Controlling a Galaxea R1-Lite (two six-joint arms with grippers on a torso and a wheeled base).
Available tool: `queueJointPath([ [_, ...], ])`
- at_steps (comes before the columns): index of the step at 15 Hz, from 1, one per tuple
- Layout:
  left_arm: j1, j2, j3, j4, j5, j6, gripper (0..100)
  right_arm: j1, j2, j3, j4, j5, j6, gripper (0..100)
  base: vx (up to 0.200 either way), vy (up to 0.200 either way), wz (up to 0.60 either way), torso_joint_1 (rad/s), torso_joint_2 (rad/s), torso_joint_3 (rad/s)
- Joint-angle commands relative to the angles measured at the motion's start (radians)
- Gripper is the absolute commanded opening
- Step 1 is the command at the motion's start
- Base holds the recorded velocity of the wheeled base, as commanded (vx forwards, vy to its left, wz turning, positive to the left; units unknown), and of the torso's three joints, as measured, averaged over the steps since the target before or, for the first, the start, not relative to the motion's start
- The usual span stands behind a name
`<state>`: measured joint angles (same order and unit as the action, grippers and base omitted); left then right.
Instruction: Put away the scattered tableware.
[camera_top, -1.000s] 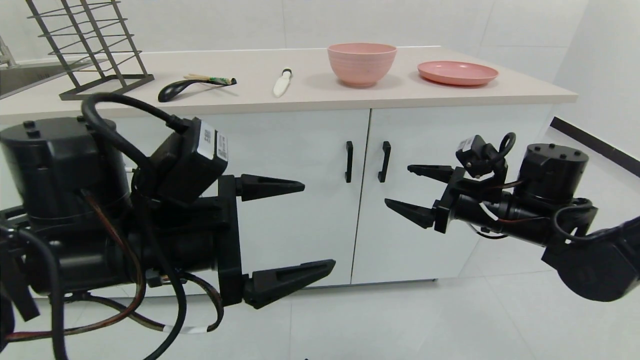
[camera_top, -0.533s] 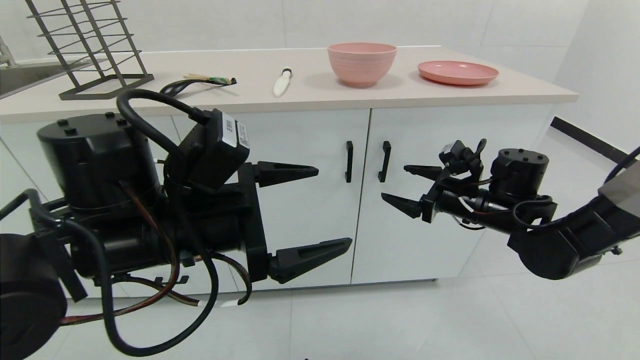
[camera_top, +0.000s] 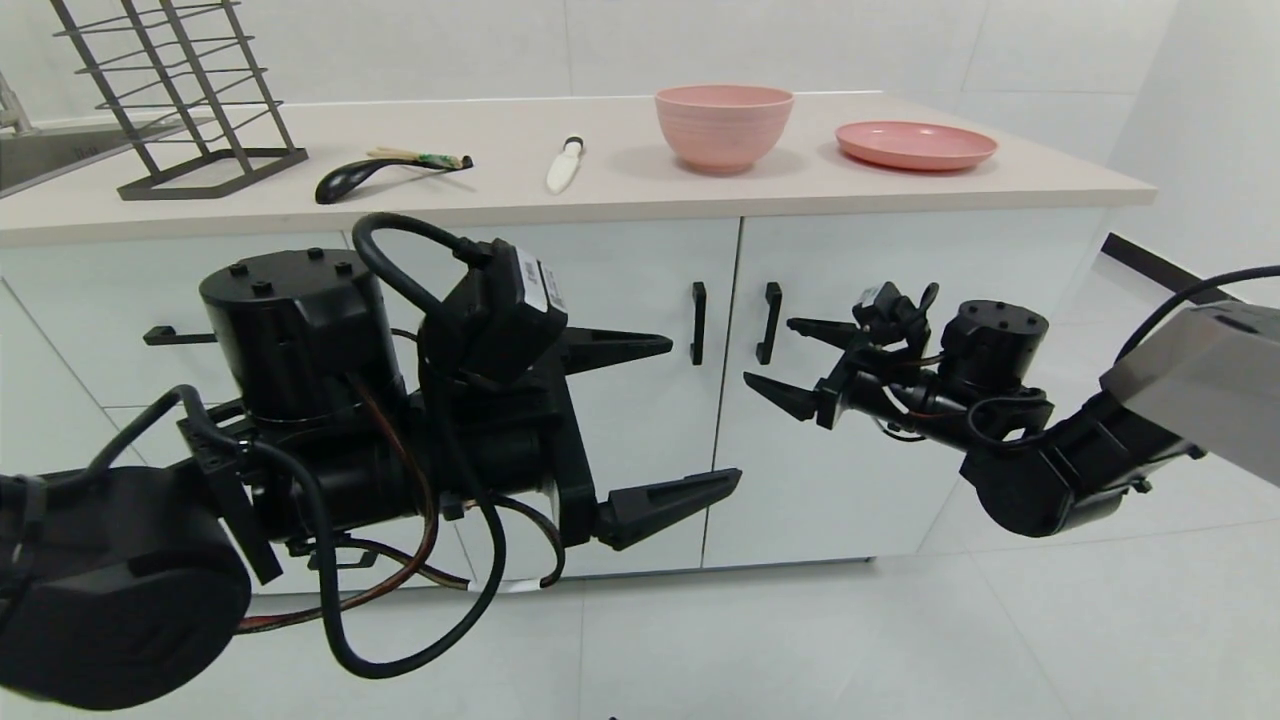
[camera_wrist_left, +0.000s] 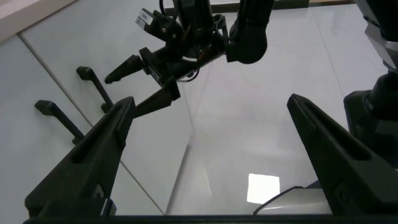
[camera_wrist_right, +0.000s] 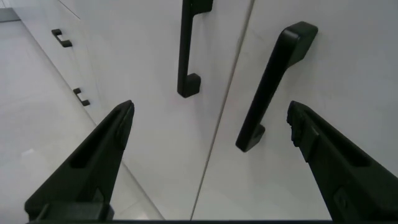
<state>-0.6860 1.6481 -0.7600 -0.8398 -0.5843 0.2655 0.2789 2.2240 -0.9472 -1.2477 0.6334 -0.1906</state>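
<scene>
On the counter (camera_top: 620, 190) lie a pink bowl (camera_top: 724, 126), a pink plate (camera_top: 916, 145), a white-handled knife (camera_top: 565, 165), a black spoon (camera_top: 352, 179) and chopsticks (camera_top: 420, 157). My left gripper (camera_top: 680, 415) (camera_wrist_left: 208, 134) is open and empty, held in front of the cabinet doors well below the counter. My right gripper (camera_top: 795, 362) (camera_wrist_right: 208, 143) is open and empty too, close to the two black door handles (camera_top: 768, 322) (camera_wrist_right: 267, 87). The left wrist view shows my right gripper (camera_wrist_left: 134, 81) farther off near those handles.
A black wire dish rack (camera_top: 190, 95) stands at the counter's back left beside a sink (camera_top: 60, 150). White cabinet doors (camera_top: 880, 400) and drawers with black pulls (camera_top: 165, 335) face me. The tiled floor (camera_top: 900, 640) lies open below.
Both arms have moved forward toward the cabinet. The left gripper shifted right and slightly up; the right gripper moved left, closer to the door handles. Both stayed open.
</scene>
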Motion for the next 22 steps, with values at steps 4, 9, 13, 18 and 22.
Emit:
queueJointPath([
  [4, -0.003, 0.039, -0.048, -0.004, 0.000, 0.001, 100, 0.005, 0.066, -0.090, -0.001, 0.002, 0.007, 100, 0.000, 0.000, 0.00, 0.000, 0.00, 0.000],
  [9, -0.003, 0.047, -0.068, -0.004, 0.004, -0.002, 100, 0.022, 0.077, -0.104, -0.015, 0.032, 0.030, 100, 0.000, 0.000, 0.00, 0.000, 0.00, 0.000],
  [13, -0.001, 0.062, -0.093, -0.004, 0.004, -0.006, 100, 0.023, 0.078, -0.097, -0.041, 0.097, 0.030, 100, 0.000, 0.000, 0.00, 0.000, 0.00, 0.000],
  [18, -0.001, 0.111, -0.150, -0.005, 0.006, -0.008, 100, 0.025, 0.026, 0.036, -0.076, 0.167, 0.028, 100, 0.000, 0.000, 0.00, 0.000, 0.00, 0.000],
  [22, -0.001, 0.150, -0.170, -0.005, 0.009, -0.008, 100, 0.011, -0.096, 0.288, -0.177, 0.207, 0.031, 100, 0.000, 0.000, 0.00, 0.000, 0.00, 0.000],
])
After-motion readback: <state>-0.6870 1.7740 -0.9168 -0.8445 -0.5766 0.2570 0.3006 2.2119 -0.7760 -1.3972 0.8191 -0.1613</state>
